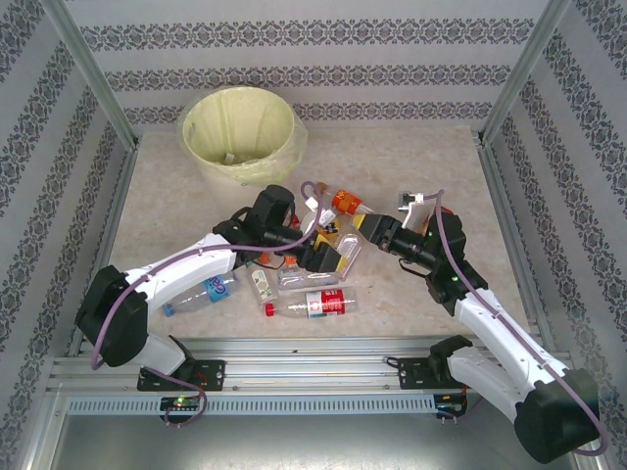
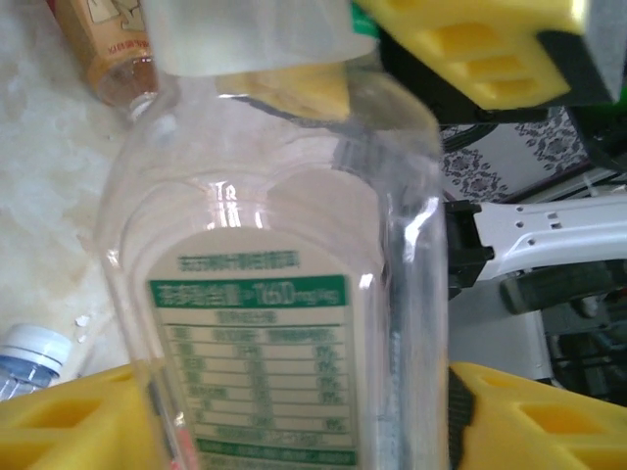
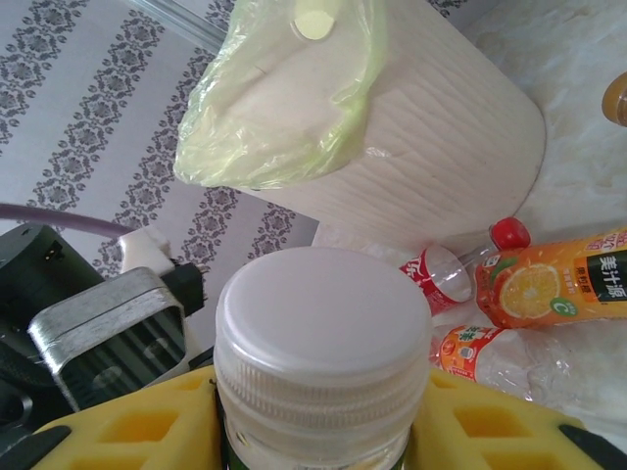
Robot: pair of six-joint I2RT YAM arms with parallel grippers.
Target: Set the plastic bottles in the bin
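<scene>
Squarely between the yellow fingers of the left gripper (image 2: 294,421) sits the body of a clear bottle (image 2: 274,274). A pad lies beside each flank, and the jaws are closing on it. Its label is white with green bands and a printed table of small text (too fine to read), and the plastic is glossy and see-through. At the bottle's other end the right gripper (image 3: 318,426) grips the ribbed white cap (image 3: 323,323) between its own yellow fingers, one touching either side. Whether the bottle rests on the table (image 1: 167,206) or hangs just above it I cannot tell.

Outward from there, the two grippers meet nose to nose over the middle of the table. The left arm is folded low at the near-left corner, and its forearm runs right and far to the wrist. The right arm stretches from the near-right corner, leaning left and far.

Around the held bottle lie others: an orange-labelled bottle (image 1: 345,203) just beyond it, a red-labelled bottle (image 1: 315,305) nearer, and a blue-labelled bottle (image 1: 209,291) under the left forearm. The bin (image 1: 227,168), cream-white and lined with a pale yellow bag (image 3: 284,108), stands at the far edge, left of centre, apart from the held bottle.
</scene>
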